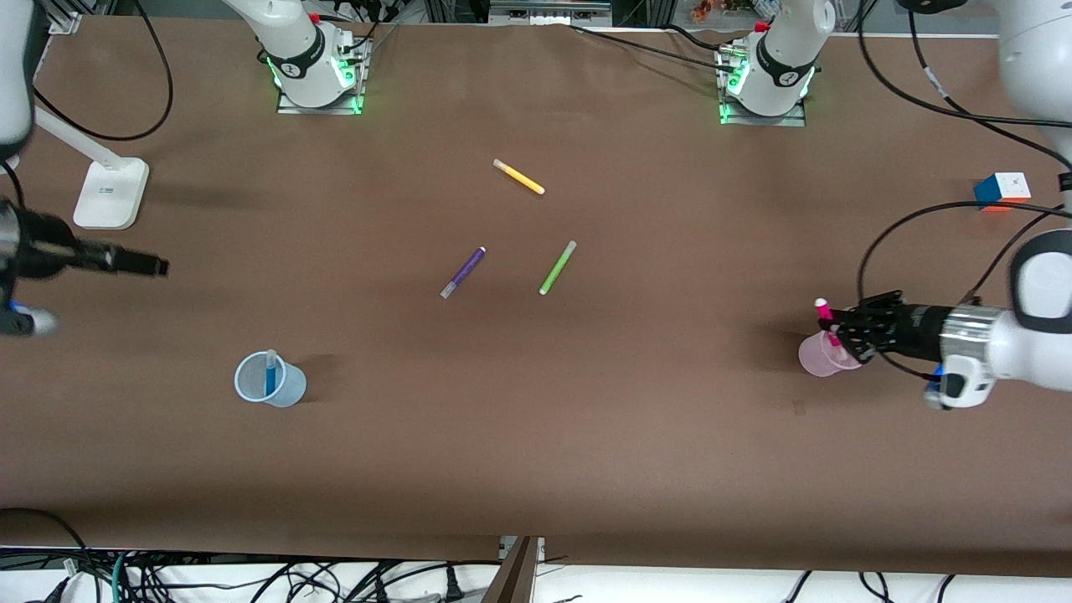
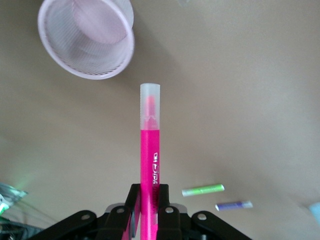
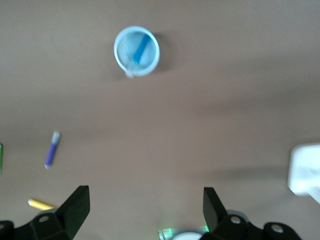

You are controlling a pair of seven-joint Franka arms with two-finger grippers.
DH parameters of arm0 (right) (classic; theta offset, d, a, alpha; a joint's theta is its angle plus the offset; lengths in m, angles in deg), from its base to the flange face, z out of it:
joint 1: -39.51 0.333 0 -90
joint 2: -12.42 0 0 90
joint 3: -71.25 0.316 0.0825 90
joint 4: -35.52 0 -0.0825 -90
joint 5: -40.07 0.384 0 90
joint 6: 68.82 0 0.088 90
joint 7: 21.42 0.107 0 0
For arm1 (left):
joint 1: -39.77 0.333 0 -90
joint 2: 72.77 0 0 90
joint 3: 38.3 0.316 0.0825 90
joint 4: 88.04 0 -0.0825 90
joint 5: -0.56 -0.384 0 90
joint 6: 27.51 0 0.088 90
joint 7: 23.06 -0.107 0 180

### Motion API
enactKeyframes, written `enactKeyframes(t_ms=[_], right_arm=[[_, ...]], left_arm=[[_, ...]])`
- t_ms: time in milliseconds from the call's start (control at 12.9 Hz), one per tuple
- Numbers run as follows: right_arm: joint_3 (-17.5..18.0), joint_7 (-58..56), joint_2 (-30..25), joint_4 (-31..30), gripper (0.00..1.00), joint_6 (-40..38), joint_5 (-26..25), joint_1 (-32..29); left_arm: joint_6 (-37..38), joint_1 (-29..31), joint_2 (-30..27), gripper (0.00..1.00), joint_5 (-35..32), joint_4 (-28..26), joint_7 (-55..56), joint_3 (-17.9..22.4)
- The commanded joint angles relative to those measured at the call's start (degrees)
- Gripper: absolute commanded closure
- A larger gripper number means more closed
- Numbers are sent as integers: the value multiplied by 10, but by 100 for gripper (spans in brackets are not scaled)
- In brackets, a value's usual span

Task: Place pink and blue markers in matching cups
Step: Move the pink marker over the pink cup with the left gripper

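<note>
Pink is the colour outstanding: the pink marker (image 2: 149, 165) is pinched upright in the left gripper (image 1: 840, 331), cap lowermost, held over the pink cup (image 1: 819, 355) at the left arm's end of the tabletop (image 1: 536, 435). In the left wrist view the cup mouth sits off the marker's line, so alignment appears incomplete. The blue marker (image 1: 270, 374) already stands inside the blue cup (image 1: 270, 380) toward the right arm's end; that half is judged done. The right gripper (image 3: 145, 205) hangs with fingers spread and empty, raised well above the tabletop near that end; this arm is moving. Purple (image 1: 463, 272), green (image 1: 558, 267) and yellow (image 1: 519, 177) markers lie mid-table, untouched.

Step in hand: delivery of the pink marker. Next move calls for centring the lower tip over the cup mouth, lowering, then releasing without tipping the light cup.
</note>
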Motion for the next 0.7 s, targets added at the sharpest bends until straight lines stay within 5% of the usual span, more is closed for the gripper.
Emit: enactKeyframes(t_ms=[0, 233, 310, 465, 620], right_arm=[[0, -11, -48, -38, 0, -51, -21, 1], [1, -9, -117, -170, 0, 18, -22, 2], [5, -12, -145, -211, 0, 59, -21, 2], [13, -8, -172, -260, 0, 112, -25, 10], [18, -6, -211, -319, 0, 201, -29, 11]], left_arm=[[12, 38, 15, 98, 35, -5, -48, -9], [19, 69, 47, 96, 80, -20, -88, -8], [19, 69, 49, 86, 79, -20, -95, -8], [19, 69, 52, 53, 77, -20, -92, -7], [19, 69, 52, 1, 72, -20, -91, -7]])
